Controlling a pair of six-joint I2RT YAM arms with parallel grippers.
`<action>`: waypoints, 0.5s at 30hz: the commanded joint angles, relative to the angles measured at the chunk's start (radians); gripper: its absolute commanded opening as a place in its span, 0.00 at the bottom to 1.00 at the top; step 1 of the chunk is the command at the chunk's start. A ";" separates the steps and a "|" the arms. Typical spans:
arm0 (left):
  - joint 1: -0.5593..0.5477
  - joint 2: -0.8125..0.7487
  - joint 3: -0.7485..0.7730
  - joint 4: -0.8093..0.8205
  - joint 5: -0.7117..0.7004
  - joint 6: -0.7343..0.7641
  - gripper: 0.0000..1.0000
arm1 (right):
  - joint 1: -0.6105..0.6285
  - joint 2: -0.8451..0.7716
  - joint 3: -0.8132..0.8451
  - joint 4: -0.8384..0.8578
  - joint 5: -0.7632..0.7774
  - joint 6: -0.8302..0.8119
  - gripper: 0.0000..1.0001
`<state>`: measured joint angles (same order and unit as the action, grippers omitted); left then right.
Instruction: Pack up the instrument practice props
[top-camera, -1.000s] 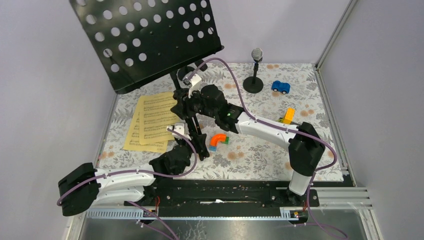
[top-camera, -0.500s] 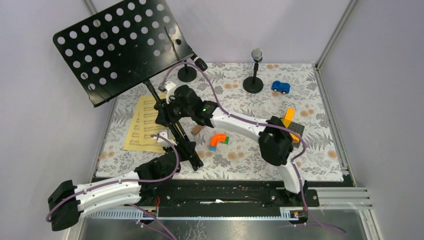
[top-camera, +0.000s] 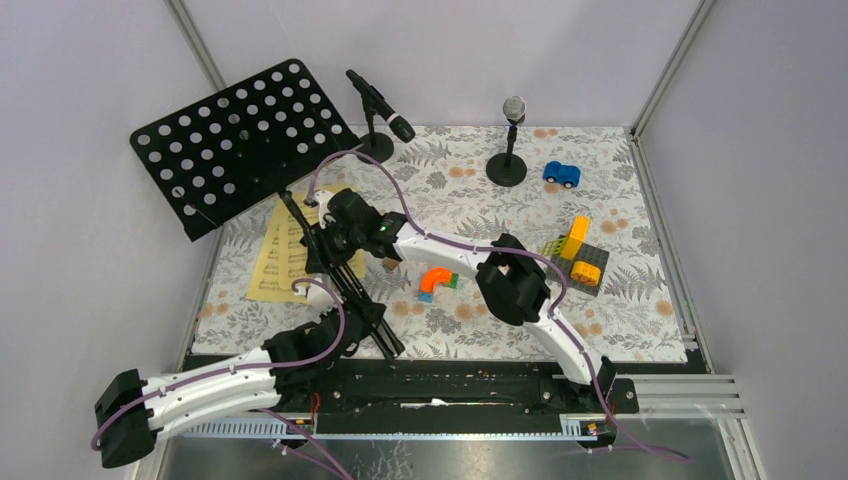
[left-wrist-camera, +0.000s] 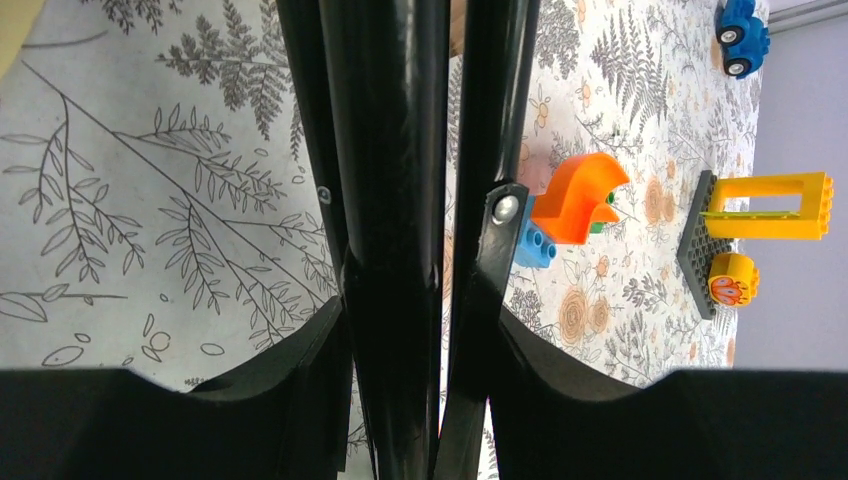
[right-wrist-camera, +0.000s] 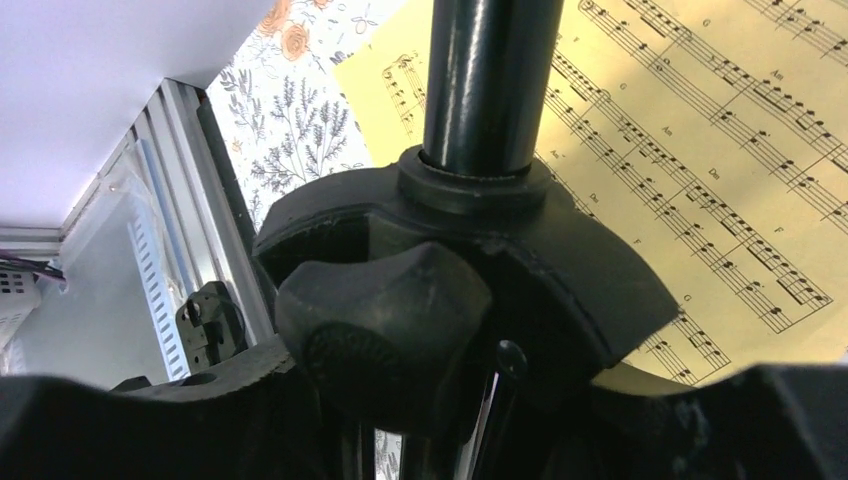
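Note:
The black perforated music rack (top-camera: 240, 140) is tilted over the table's left side, its legs folded together. My left gripper (top-camera: 348, 322) is shut on the folded legs (left-wrist-camera: 385, 200). My right gripper (top-camera: 330, 235) is shut on the rack's pole at the knobbed collar (right-wrist-camera: 400, 330). The yellow sheet-music pages (top-camera: 272, 268) lie flat under the pole and also show in the right wrist view (right-wrist-camera: 700, 150). The black microphone (top-camera: 385, 108) leans in its round-based holder (top-camera: 377, 152) at the back. The silver microphone (top-camera: 514, 107) stands upright in its holder (top-camera: 507, 170).
A blue toy car (top-camera: 561, 175) sits at the back right. An orange curved block (top-camera: 435, 282) lies just right of the rack's legs and shows in the left wrist view (left-wrist-camera: 575, 195). Yellow and grey bricks (top-camera: 580, 255) lie further right. Walls close in left and behind.
The rack has swung down and to the left, its desk now lower over the left edge. Both arms moved left with it. The black microphone, hidden before, now shows.

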<state>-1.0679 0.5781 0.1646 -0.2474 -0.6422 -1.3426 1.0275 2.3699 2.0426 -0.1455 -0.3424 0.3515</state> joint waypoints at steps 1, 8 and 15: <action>-0.009 -0.007 0.021 0.018 0.003 -0.097 0.04 | -0.029 0.011 0.031 0.246 0.086 -0.283 0.00; -0.009 -0.016 0.010 -0.027 -0.016 -0.121 0.26 | -0.034 0.073 -0.001 0.267 0.223 -0.302 0.00; -0.009 -0.033 0.015 -0.068 -0.033 -0.119 0.58 | -0.067 0.127 0.012 0.266 0.319 -0.275 0.00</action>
<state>-1.0691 0.5762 0.1387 -0.3351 -0.6113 -1.4670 1.0283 2.4680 2.0293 -0.0978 -0.2100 0.3943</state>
